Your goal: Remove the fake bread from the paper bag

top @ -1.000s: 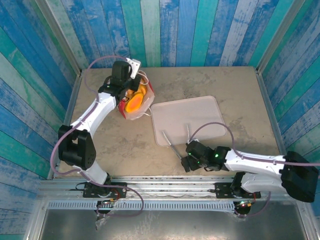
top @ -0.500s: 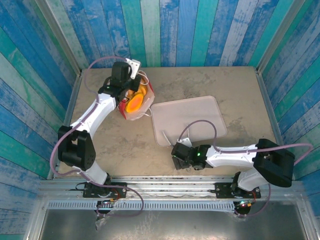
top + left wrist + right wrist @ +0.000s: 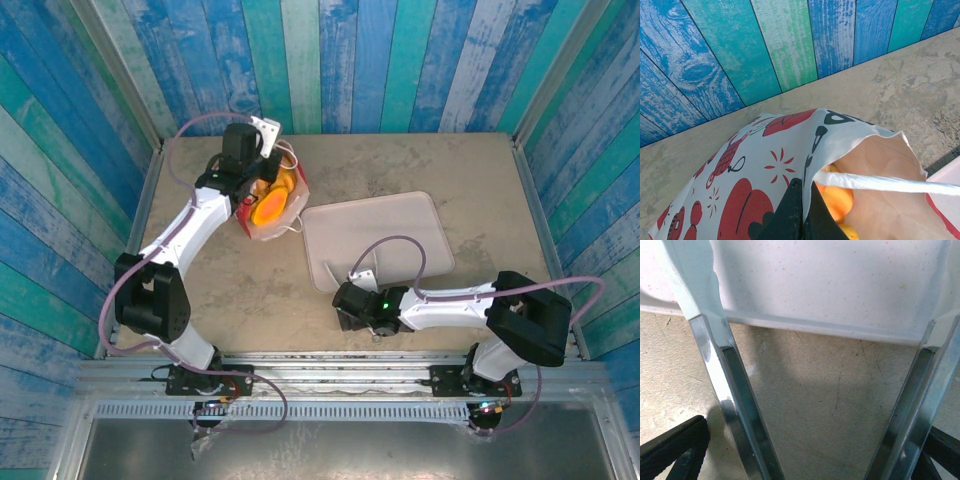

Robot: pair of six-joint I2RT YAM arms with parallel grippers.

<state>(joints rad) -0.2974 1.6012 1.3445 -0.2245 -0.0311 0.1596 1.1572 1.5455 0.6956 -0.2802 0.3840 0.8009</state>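
The paper bag (image 3: 262, 222), red and white printed, lies tilted at the back left with its mouth facing the tray. Orange fake bread (image 3: 271, 204) shows in that mouth. My left gripper (image 3: 250, 168) is shut on the bag's upper rim. In the left wrist view the black fingers (image 3: 801, 210) pinch the paper bag (image 3: 765, 165) at its edge, with fake bread (image 3: 838, 197) just inside and a white handle (image 3: 890, 183) across the opening. My right gripper (image 3: 347, 272) stands open and holds nothing, its black fingers (image 3: 715, 355) spread wide around metal tongs at the tray's near edge.
A flat pale tray (image 3: 375, 240) lies in the middle of the table, to the right of the bag; its near rim (image 3: 830, 330) crosses the right wrist view. Blue and green plank walls enclose the table on three sides.
My right arm has swung to the left, carrying its open gripper along the tray's near edge toward the near left corner. The left arm and the bag have not moved.
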